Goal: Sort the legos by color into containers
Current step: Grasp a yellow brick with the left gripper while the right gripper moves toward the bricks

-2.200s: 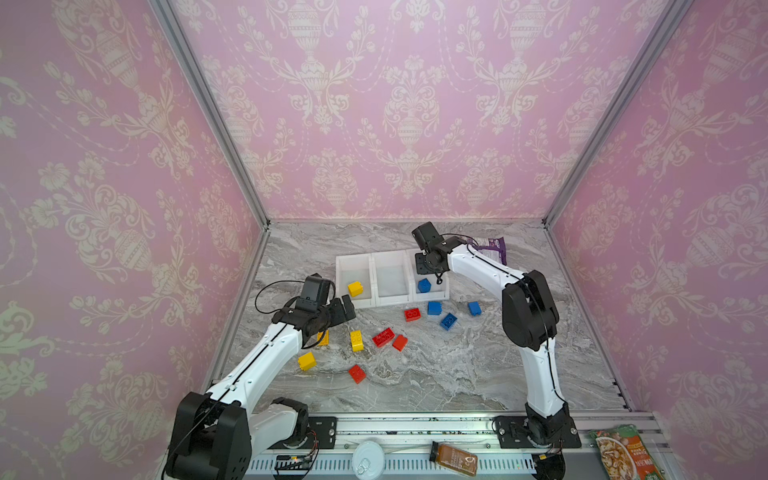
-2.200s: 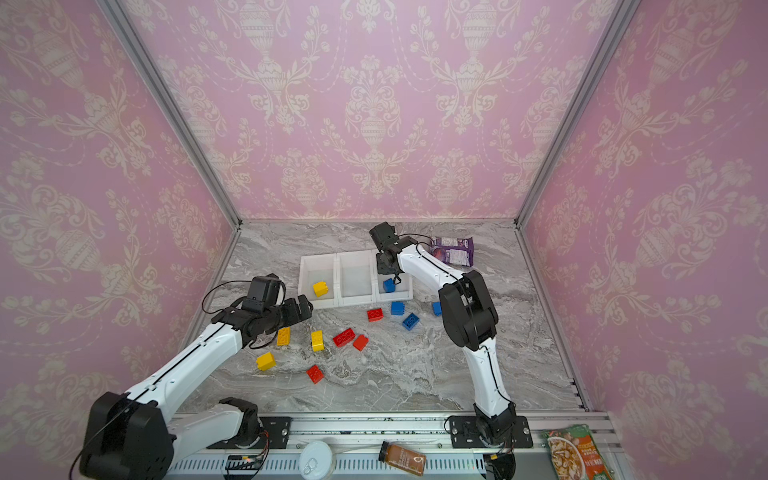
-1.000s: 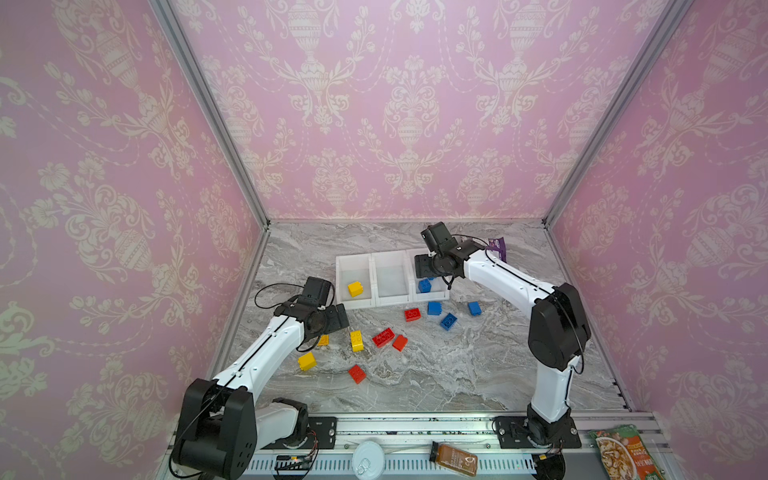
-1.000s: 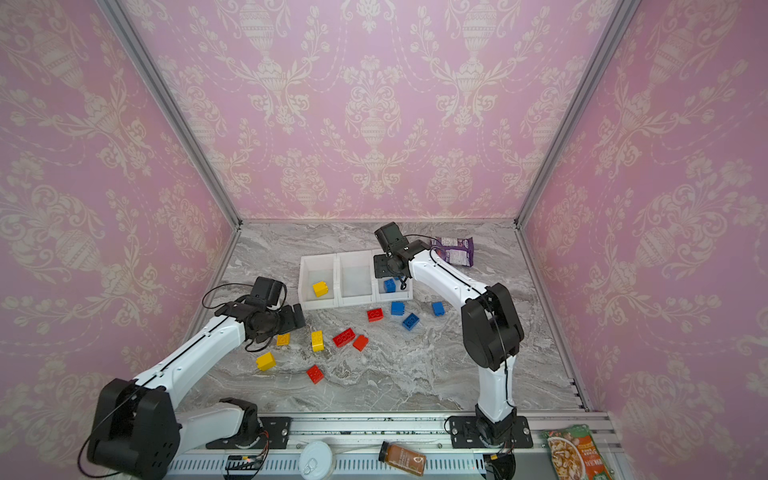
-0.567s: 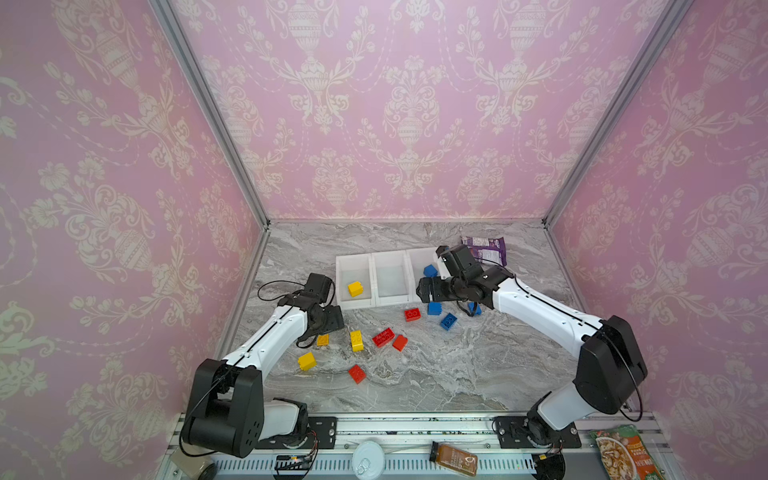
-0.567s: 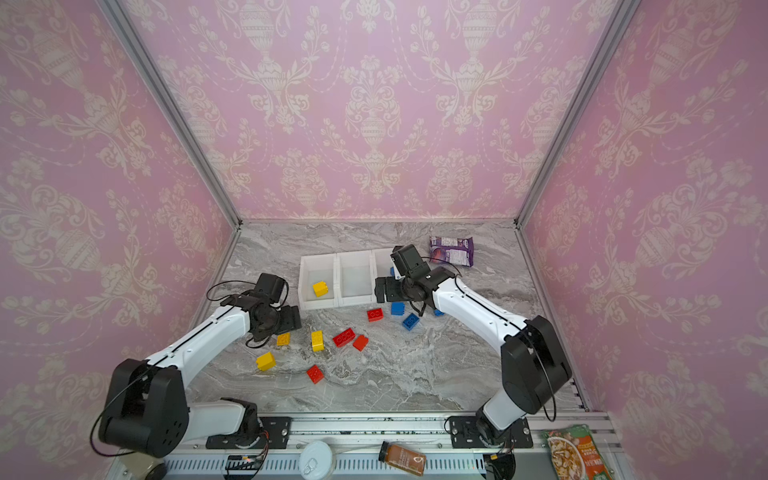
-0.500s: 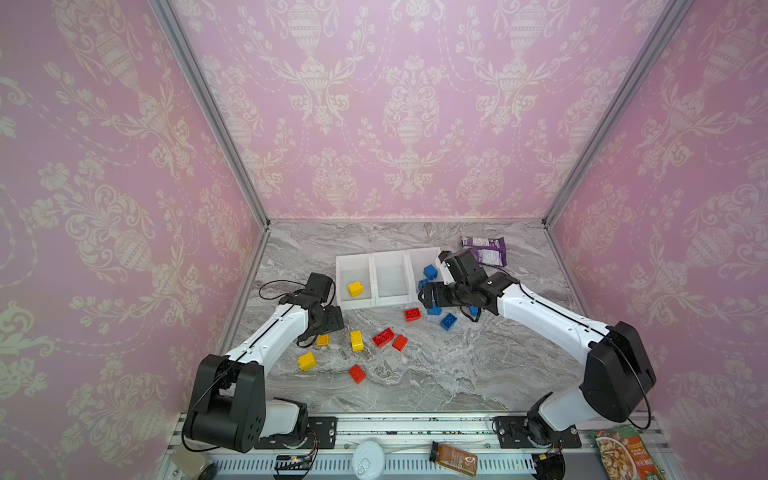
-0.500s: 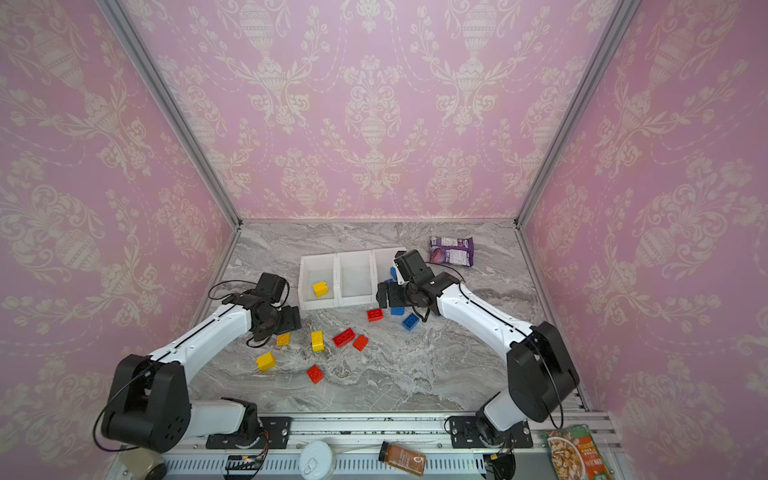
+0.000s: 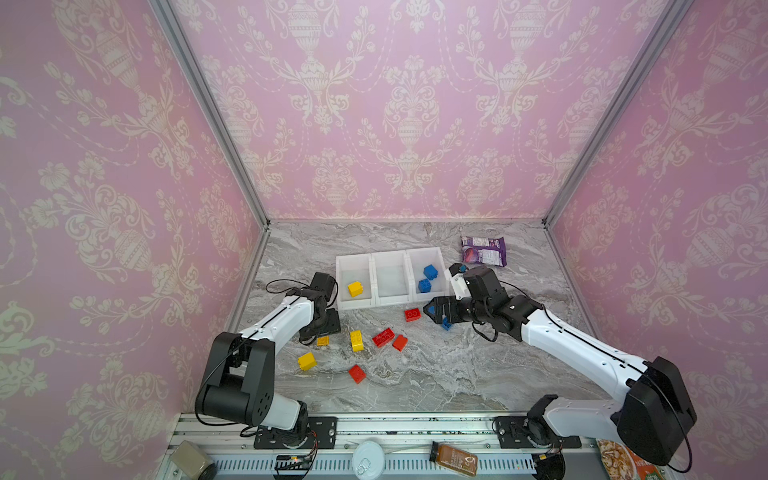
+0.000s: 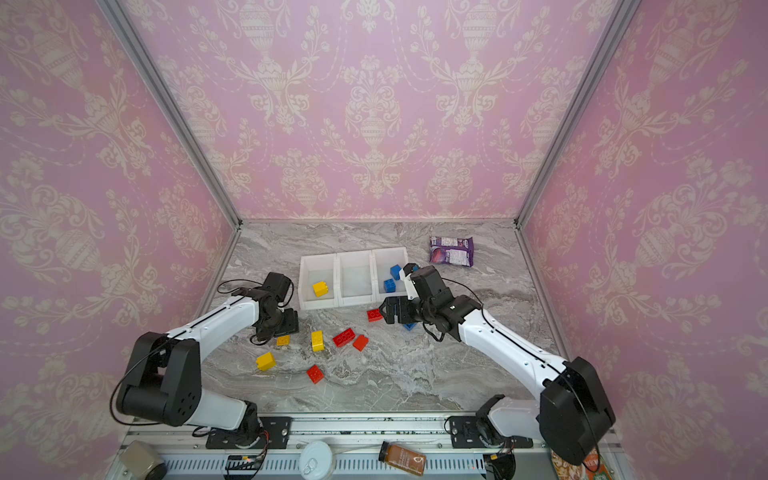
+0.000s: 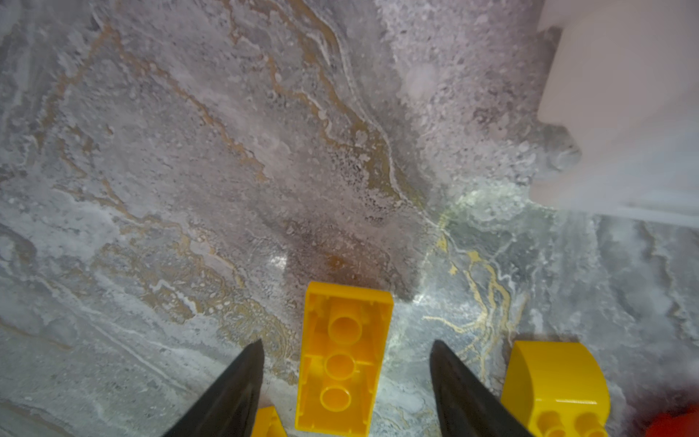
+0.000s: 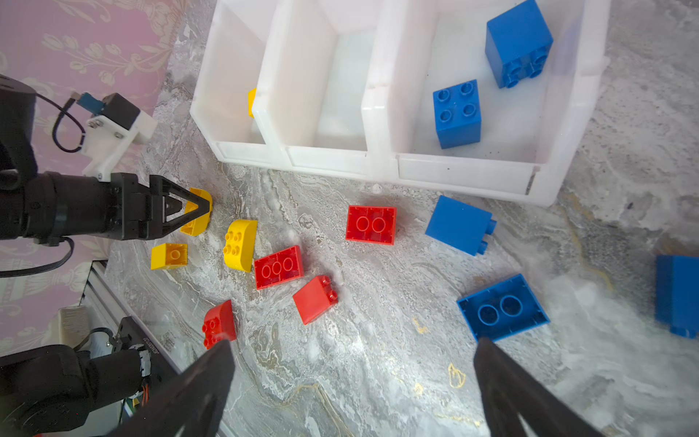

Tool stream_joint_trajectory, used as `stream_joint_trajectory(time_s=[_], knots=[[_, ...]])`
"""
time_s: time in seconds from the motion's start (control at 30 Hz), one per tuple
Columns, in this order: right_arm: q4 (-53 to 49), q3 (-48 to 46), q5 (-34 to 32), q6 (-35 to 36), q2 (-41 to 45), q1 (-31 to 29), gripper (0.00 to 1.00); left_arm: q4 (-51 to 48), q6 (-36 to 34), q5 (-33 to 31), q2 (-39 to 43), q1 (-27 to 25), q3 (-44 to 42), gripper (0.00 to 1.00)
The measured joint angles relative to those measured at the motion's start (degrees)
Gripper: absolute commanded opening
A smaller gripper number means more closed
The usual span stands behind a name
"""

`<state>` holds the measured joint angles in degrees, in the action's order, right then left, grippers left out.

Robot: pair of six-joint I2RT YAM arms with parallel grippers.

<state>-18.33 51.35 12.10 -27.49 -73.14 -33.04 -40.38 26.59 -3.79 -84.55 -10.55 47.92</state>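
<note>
Three joined white containers (image 9: 390, 254) stand in a row. The left one holds a yellow brick (image 9: 355, 288), the right one two blue bricks (image 9: 430, 272), and the middle one is bare. My left gripper (image 11: 346, 342) is open and down at the table, with an upside-down oblong yellow lego (image 11: 342, 359) between its fingers, gaps on both sides. The right wrist view shows that left gripper (image 12: 196, 212) too. My right gripper (image 12: 351, 342) is wide open over bare marble in front of the containers, near a blue lego (image 12: 503, 306).
Loose on the marble lie yellow legos (image 9: 356, 340) (image 9: 306, 360), several red ones (image 9: 412, 314) (image 9: 383, 337) (image 9: 357, 373) and more blue ones (image 12: 459, 225) (image 12: 677, 295). A purple snack packet (image 9: 484, 250) lies to the right of the containers. Pink walls close three sides.
My right arm swung from over the right container out above the table in front, jaws opening wide; that container now shows two blue bricks. My left gripper settled around the yellow lego, its jaws narrowing.
</note>
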Motion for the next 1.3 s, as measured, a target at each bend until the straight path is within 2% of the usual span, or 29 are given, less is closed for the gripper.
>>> stream_joint_trajectory(time_s=[0.53, 0.7, 0.83, 1.1, 1.3], knots=[[0.9, -1.4, 0.1, 0.0, 1.3, 0.0, 1.0, 3.5, 1.6, 0.6, -1.9, 0.0, -1.6, 0.51], [1.0, -1.7, 0.0, 0.0, 1.8, 0.0, 1.0, 4.2, 2.6, 0.9, -2.0, 0.0, -2.7, 0.37], [1.1, -2.1, -0.1, 0.0, 2.2, 0.0, 1.0, 4.3, 3.0, 0.9, -2.0, 0.0, -2.7, 0.29], [1.2, -2.6, -0.1, -0.7, 2.2, 0.0, 1.0, 4.4, 3.1, 0.9, -0.8, 0.0, -3.1, 0.26], [1.4, -3.3, -0.1, -1.1, 2.2, 0.0, 1.0, 3.4, 3.1, 0.9, 4.0, 0.0, -2.9, 0.25]])
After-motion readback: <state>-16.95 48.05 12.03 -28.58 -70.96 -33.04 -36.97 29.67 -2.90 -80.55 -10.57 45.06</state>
